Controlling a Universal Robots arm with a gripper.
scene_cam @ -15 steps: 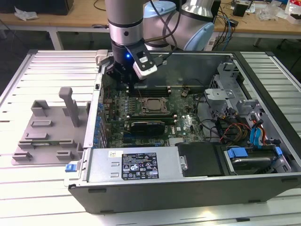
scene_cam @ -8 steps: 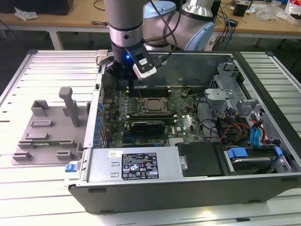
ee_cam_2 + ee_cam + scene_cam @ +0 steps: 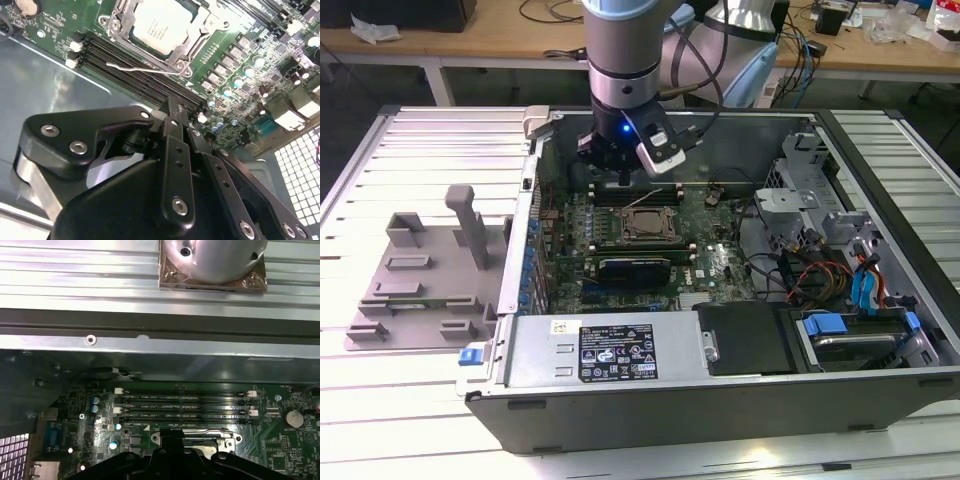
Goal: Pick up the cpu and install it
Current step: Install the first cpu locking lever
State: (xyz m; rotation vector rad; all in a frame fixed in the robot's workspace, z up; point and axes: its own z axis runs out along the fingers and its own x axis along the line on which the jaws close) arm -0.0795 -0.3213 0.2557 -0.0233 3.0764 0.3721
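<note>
One end effector [image 3: 176,107], mine, hangs inside the open computer case [image 3: 620,410] on the table. Its fingers are drawn together, gripping nothing. Just beyond its tip run the black memory slots [image 3: 135,65]. On their far side, near me but not touching, the cpu [image 3: 157,25] lies flat in its socket frame [image 3: 196,40], silver top upward.

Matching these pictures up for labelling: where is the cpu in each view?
Exterior view: cpu on the motherboard, next to the gripper.
Second wrist view: cpu beyond the memory slots.
First wrist view: hidden behind the gripper.
Shared landmark: the memory slots beside it.
</note>
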